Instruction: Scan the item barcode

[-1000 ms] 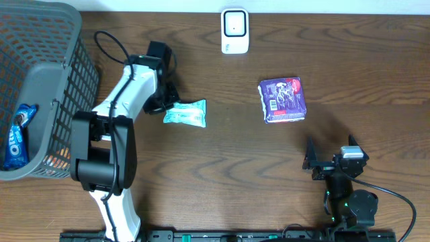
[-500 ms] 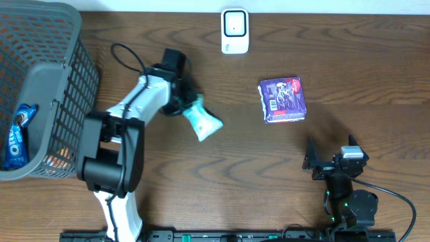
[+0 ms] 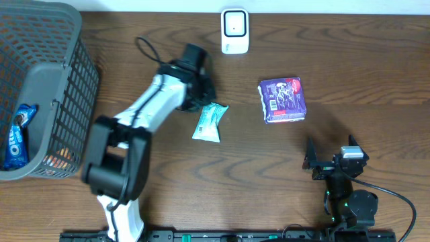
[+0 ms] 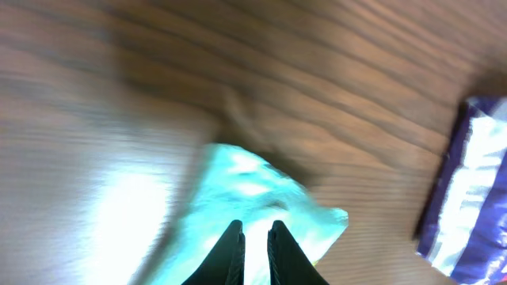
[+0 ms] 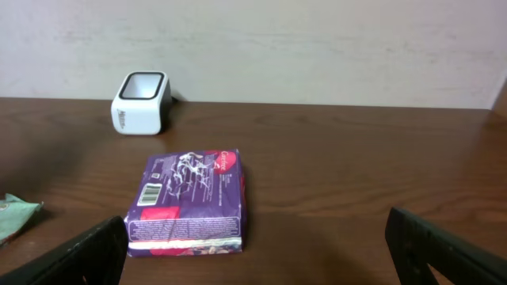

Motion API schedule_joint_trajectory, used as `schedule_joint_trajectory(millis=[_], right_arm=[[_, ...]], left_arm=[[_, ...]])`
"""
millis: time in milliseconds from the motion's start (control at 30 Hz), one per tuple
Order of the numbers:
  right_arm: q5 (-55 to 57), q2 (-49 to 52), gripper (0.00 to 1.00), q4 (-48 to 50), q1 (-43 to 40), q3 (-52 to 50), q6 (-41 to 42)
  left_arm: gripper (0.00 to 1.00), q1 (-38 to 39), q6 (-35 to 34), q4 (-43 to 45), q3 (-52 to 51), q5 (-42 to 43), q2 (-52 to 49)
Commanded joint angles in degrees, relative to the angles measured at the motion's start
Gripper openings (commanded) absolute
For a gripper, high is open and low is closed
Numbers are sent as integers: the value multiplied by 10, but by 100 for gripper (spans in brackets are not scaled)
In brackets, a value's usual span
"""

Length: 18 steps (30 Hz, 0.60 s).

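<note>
Left end effector pinching crinkly teal pouch | right end effector spread wide

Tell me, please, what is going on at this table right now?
The left fingers are shut on one end of a teal snack packet, holding it a little short of the white scanner at the far edge of the table. The right fingers stand open near the front edge, holding nothing. A purple packet lies apart from both arms.
</note>
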<state>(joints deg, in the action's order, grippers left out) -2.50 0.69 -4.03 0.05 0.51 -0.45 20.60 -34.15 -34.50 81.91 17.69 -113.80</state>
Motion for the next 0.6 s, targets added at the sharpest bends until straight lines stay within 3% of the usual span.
schedule_joint_trajectory(millis=[0, 67, 100, 267, 567], right_arm=[[5, -3, 99, -1, -7, -2, 8], [5, -3, 99, -1, -7, -2, 8], [5, -3, 99, -1, -7, -2, 8], [5, -3, 99, -1, -7, -2, 8], [5, -3, 99, -1, -7, -2, 8]], left_arm=[[17, -50, 44, -106, 22, -38, 65], [46, -58, 69, -190, 20, -35, 67], [55, -56, 75, -200, 16, -29, 66], [64, -25, 100, -186, -5, 25, 66], [65, 62, 84, -140, -11, -95, 54]])
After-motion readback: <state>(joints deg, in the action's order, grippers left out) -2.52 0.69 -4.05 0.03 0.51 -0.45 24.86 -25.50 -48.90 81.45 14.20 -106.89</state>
